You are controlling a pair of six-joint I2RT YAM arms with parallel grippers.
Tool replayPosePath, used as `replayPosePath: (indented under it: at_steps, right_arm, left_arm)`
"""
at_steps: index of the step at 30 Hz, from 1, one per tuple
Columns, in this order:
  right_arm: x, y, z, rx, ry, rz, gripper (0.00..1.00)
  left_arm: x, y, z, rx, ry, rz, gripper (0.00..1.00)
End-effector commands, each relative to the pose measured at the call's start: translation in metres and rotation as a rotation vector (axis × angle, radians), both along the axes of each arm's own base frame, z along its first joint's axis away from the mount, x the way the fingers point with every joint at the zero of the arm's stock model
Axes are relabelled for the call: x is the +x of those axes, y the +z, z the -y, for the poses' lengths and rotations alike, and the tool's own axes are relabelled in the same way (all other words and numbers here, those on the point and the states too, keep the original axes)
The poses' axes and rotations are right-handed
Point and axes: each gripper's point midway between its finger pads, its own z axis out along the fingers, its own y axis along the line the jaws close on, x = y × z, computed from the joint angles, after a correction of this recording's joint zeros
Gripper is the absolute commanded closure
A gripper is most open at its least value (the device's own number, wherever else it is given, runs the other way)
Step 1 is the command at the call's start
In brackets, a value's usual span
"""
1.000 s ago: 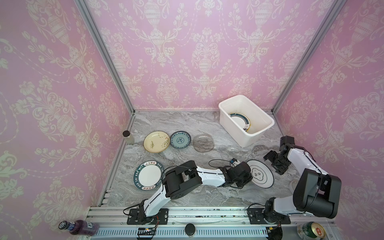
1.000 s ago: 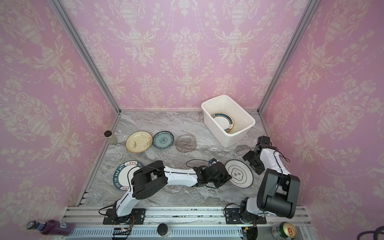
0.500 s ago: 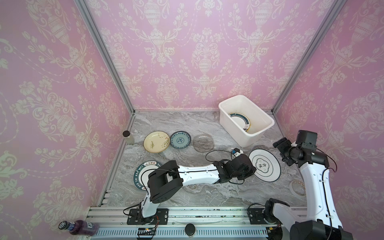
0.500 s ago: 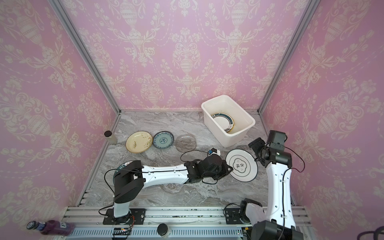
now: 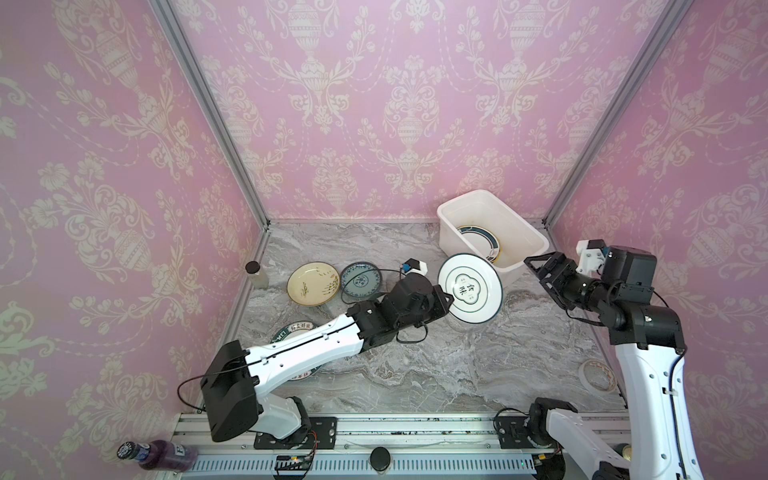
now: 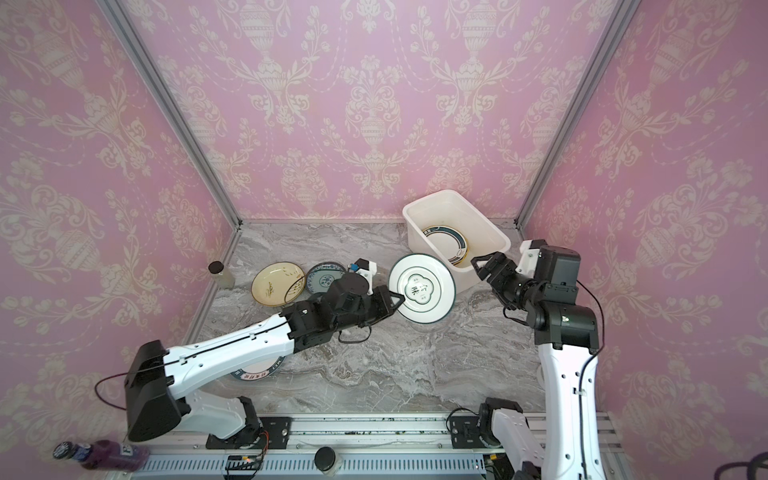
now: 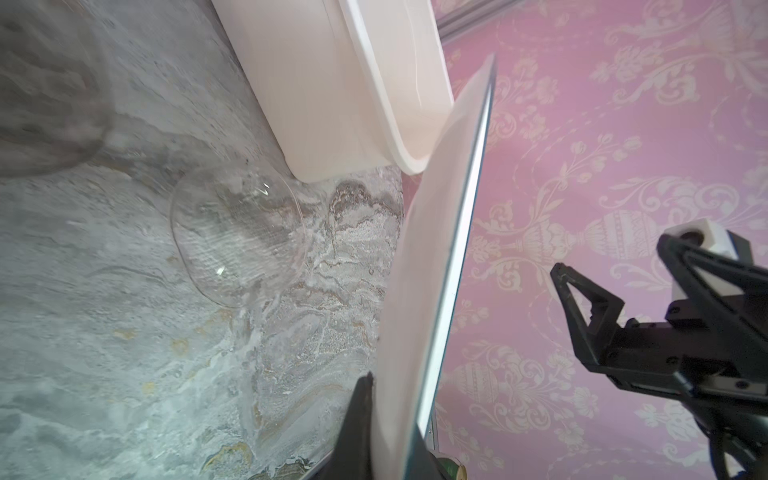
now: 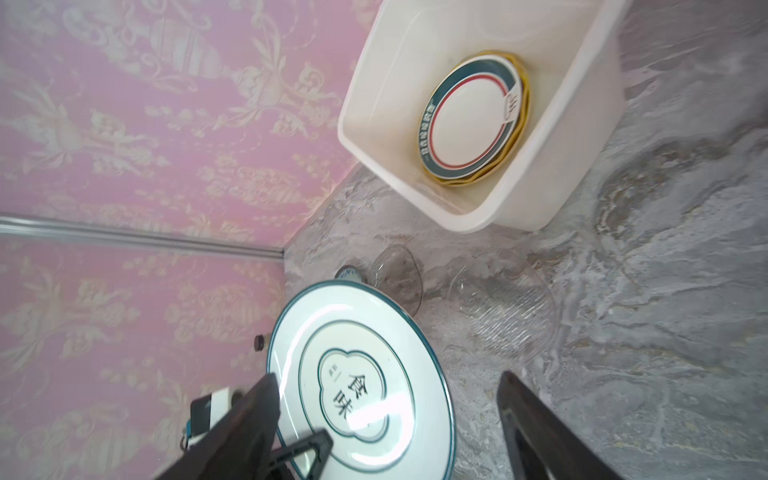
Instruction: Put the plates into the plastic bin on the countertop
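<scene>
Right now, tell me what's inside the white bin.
In the plastic bin lies a white plate with a dark lettered rim, stacked on a yellow plate. Only the yellow one's edge shows; anything beneath is covered.

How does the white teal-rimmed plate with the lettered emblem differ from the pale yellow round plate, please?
The white teal-rimmed plate is held tilted above the grey marble countertop by the left gripper; the pale yellow plate lies flat on it. The white plate bears a lettered emblem; the yellow plate, dark sprigs. Both are round and outside the white plastic bin.

Glossy white plate (image 8: 374, 332); smooth plastic bin (image 8: 557, 166); clear glass plate (image 8: 503, 320); polished marble-patterned countertop (image 5: 436, 365)
</scene>
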Motion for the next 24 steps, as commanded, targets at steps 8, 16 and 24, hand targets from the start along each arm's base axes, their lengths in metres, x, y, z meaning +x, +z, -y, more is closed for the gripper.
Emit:
replayPosePath:
  at_steps: [8, 16, 24]
  right_arm:
    - [-0.041, 0.016, -0.079, 0.191, 0.404, 0.14, 0.27]
    - [-0.051, 0.032, -0.108, 0.264, 0.472, 0.232, 0.28]
    - [-0.038, 0.023, -0.125, 0.272, 0.468, 0.214, 0.35]
  left_arm:
    - [-0.022, 0.073, -0.073, -0.25, -0.164, 0.001, 0.93]
    - [-0.035, 0.08, -0.071, -0.334, -0.221, -0.03, 0.92]
    - [-0.032, 0.084, -0.065, -0.369, -0.232, -0.029, 0.91]
